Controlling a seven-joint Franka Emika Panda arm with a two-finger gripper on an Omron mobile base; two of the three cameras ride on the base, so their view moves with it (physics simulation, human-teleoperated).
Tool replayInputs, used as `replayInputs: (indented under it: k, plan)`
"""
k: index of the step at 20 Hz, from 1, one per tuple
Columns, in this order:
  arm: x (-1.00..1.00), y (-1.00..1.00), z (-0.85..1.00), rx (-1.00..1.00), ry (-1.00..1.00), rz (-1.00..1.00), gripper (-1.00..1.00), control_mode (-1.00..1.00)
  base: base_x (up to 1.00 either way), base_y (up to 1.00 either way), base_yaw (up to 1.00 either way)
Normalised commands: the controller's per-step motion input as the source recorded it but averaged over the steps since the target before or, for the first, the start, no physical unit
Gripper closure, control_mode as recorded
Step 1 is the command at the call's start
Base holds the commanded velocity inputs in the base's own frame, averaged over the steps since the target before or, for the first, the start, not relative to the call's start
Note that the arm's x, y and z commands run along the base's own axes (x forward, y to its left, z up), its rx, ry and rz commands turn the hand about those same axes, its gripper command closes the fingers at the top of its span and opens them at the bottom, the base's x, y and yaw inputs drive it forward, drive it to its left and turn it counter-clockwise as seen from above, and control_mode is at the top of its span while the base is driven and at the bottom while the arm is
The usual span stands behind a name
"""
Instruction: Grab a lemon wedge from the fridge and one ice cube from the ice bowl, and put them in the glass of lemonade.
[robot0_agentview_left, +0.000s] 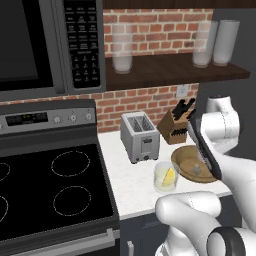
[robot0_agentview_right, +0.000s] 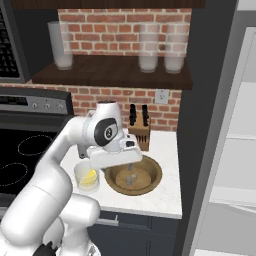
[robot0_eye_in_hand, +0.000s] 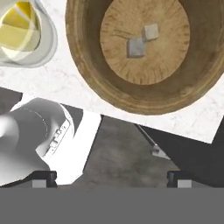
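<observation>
The ice bowl (robot0_eye_in_hand: 131, 94) on the white surface (robot0_agentview_right: 165, 192) holds two ice cubes (robot0_eye_in_hand: 136, 47), touching at a corner. Beside it the glass of lemonade (robot0_agentview_left: 166, 177) holds the lemon wedge (robot0_agentview_left: 170, 176). The pincer (robot0_eye_in_hand: 111, 178) hangs released above the bowl's near rim, the cubes well apart from its tips.

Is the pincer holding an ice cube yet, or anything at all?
Nothing. The pincer is open above the ice bowl; both ice cubes lie inside.
</observation>
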Motion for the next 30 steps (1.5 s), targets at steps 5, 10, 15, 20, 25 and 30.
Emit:
replayInputs:
  k: [5, 10, 15, 20, 25, 30]
  plan:
    - [0.07, 0.0, -0.05, 0.05, -0.08, 0.03, -1.0, -1.0, 0.0, 0.0, 0.0]
    - [0.34, 0.0, 0.0, 0.09, -0.01, -0.01, -1.0, -1.0, 0.0, 0.0, 0.0]
    - [0.44, -0.05, -0.01, 0.08, 0.0, -0.06, -1.0, -1.0, 0.0, 0.0, 0.0]
    - [0.01, -0.05, -0.13, 0.0, 0.0, -0.05, -1.0, -1.0, 0.0, 0.0, 0.0]
    - [0.07, 0.0, -0.36, 0.0, 0.0, -0.02, -1.0, -1.0, 0.0, 0.0, 0.0]
    - [0.24, 0.0, -0.43, 0.0, 0.0, 0.0, -1.0, -1.0, 0.0, 0.0, 0.0]
